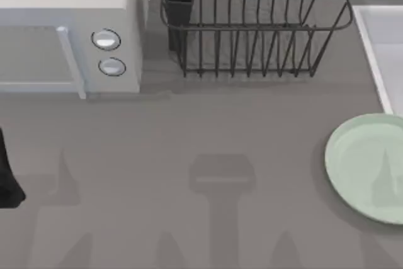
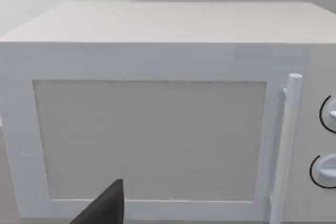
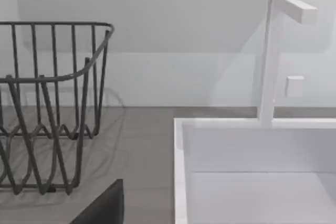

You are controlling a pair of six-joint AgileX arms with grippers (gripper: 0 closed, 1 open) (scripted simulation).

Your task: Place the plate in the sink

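- The plate [image 1: 368, 167] lies flat on the table [image 1: 189, 130] at the right side, near edge, just nearer than the sink [image 1: 381, 42], whose rim runs along the far right.
- The sink's basin [image 3: 252, 182] has a white tap [image 3: 273, 56] behind it.
- A dark wire rack [image 1: 252, 23] stands at the far middle, a microwave [image 1: 69, 29] at the far left.
- The left arm [image 1: 7, 174] sits at the left edge; I cannot tell how either gripper's jaws stand.
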